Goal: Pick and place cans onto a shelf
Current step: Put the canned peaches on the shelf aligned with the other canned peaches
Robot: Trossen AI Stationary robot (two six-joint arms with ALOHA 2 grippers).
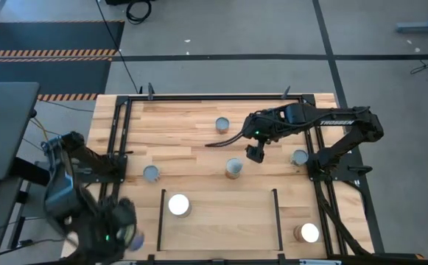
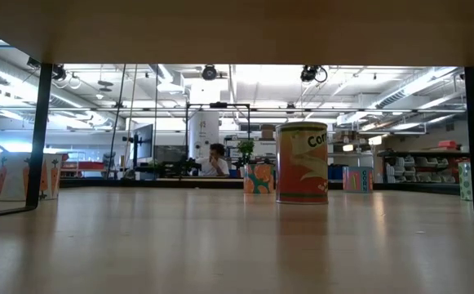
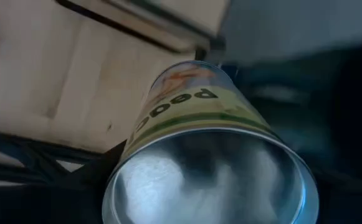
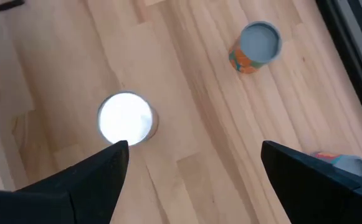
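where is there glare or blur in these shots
High view: the left arm is smeared with motion blur, and the white-topped can on the shelf is blown out. Left wrist view: the can fills the frame, soft, its metal end reflecting. Right wrist view: a can top glares white.

Upright cans [image 1: 233, 168] scattered on planks; white-topped one [image 1: 178, 205] on shelf [image 1: 221, 221].

cans, white tops [image 1: 179, 205]: 2 | cans, grey tops [image 1: 151, 174]: 5 | shelf [image 1: 221, 221]: 1 | arms: 2
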